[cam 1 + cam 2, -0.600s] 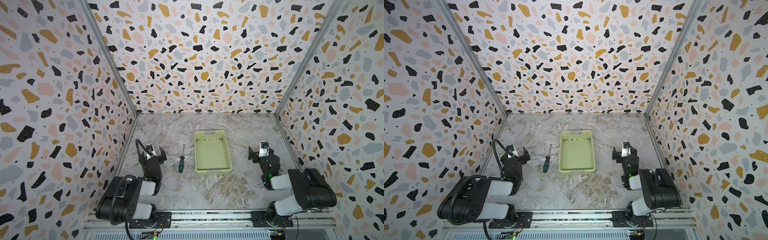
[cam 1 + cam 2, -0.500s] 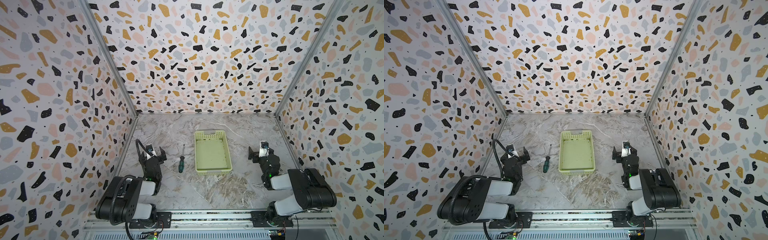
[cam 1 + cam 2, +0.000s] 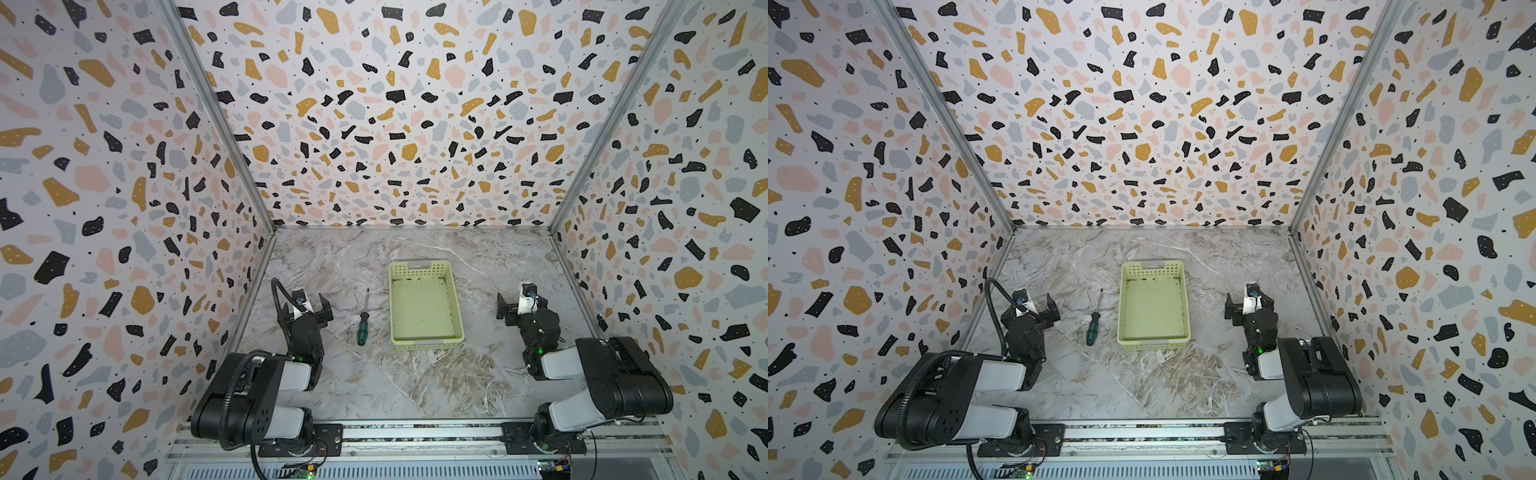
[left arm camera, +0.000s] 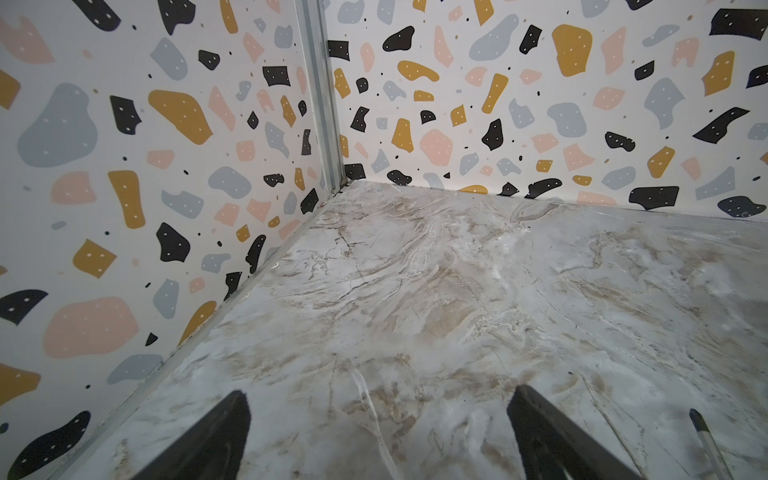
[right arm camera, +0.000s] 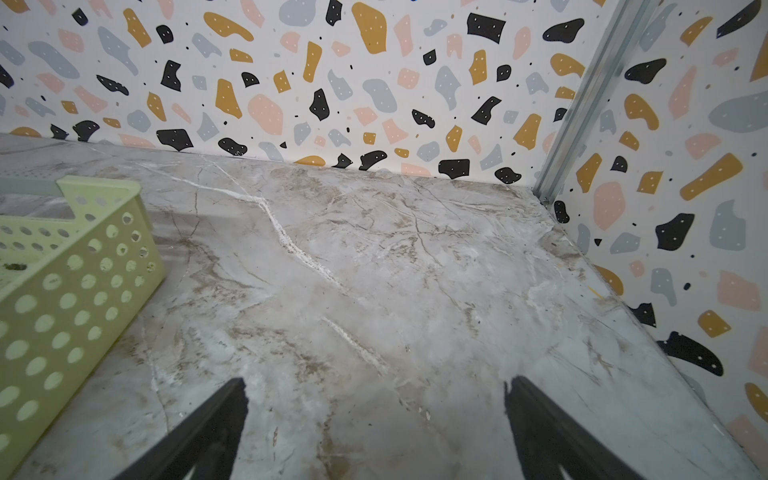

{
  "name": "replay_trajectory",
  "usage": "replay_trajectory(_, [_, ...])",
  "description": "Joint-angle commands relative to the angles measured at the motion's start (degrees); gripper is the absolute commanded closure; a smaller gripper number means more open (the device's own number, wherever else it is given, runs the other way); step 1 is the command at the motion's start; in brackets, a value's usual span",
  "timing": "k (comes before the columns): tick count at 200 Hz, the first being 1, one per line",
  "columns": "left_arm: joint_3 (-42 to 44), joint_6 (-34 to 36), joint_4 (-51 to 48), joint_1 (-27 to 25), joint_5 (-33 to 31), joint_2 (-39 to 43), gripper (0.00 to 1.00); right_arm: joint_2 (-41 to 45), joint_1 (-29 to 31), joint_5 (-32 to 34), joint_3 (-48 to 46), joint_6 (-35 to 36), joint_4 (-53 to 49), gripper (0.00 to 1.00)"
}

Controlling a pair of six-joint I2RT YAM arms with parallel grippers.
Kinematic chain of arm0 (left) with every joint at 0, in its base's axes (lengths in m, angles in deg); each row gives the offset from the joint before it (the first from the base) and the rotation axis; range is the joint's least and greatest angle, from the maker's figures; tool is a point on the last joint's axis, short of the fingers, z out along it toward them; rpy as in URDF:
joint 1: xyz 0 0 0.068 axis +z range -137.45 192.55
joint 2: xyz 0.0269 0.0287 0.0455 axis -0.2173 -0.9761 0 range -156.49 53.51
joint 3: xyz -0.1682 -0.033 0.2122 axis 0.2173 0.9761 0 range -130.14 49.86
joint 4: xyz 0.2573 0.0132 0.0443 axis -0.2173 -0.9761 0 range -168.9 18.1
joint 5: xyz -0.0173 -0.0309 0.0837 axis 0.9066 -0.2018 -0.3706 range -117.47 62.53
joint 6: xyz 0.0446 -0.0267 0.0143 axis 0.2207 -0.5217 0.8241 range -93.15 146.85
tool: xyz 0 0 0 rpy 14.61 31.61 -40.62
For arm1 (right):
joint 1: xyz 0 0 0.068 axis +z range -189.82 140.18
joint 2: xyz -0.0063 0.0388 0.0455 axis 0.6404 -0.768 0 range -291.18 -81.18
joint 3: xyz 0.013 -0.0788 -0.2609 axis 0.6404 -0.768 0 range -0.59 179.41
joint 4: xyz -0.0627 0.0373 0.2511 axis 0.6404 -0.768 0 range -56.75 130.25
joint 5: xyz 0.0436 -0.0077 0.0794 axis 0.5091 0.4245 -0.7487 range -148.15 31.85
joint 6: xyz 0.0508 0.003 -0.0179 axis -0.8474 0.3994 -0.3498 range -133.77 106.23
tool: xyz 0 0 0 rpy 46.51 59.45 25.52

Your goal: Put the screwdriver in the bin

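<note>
The screwdriver (image 3: 363,323) (image 3: 1093,322), green-and-black handle towards the front, lies flat on the marble table just left of the bin. Only its shaft tip (image 4: 701,430) shows in the left wrist view. The pale yellow-green bin (image 3: 420,269) (image 3: 1152,270) stands upright mid-table with nothing in it; one corner (image 5: 83,257) shows in the right wrist view. My left gripper (image 3: 306,309) (image 3: 1034,311) (image 4: 380,395) hovers open left of the screwdriver, apart from it. On the other side of the bin my right gripper (image 3: 521,305) (image 3: 1246,305) (image 5: 374,382) is open too, holding nothing.
Terrazzo-patterned walls (image 3: 386,124) close the table on three sides. A metal rail (image 3: 415,432) carrying both arm bases runs along the front edge. Bare marble (image 3: 407,374) lies in front of the bin.
</note>
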Motion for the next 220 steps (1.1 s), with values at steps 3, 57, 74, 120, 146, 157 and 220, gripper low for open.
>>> replay_trajectory(3, [-0.54, 0.17, 2.10, 0.17, -0.43, 0.33, 0.01, 0.44, 0.20, 0.35, 0.97, -0.32, -0.28, 0.01])
replay_trajectory(57, [-0.63, 0.21, 2.05, 0.17, -0.43, 0.25, 0.00, 0.42, 0.13, 0.36, 0.97, -0.45, -0.28, 0.01])
replay_trajectory(74, [-0.46, 0.23, 2.17, 0.17, -0.28, 0.32, 0.00, 0.22, 0.12, 0.41, 1.03, -0.44, -0.28, 0.01])
replay_trajectory(120, [-2.16, 0.67, -0.44, 0.17, -0.15, 3.27, 0.00, 3.35, 0.05, 1.41, 1.00, -1.17, -2.36, 0.01])
replay_trajectory(146, [-15.49, -2.28, -29.16, 0.17, -0.55, 15.09, 0.00, 13.68, -0.10, 2.67, 10.89, -5.16, -27.72, 0.01])
replay_trajectory(157, [-19.54, -3.79, -33.94, 0.17, 1.51, 19.33, 0.00, 18.13, -0.40, 0.09, 12.86, -6.34, -32.14, 0.01])
replay_trajectory(220, [-41.64, -15.85, -67.49, 0.27, 3.61, 22.07, 0.02, 39.22, 3.92, -4.94, 26.43, -16.99, -64.99, 0.01])
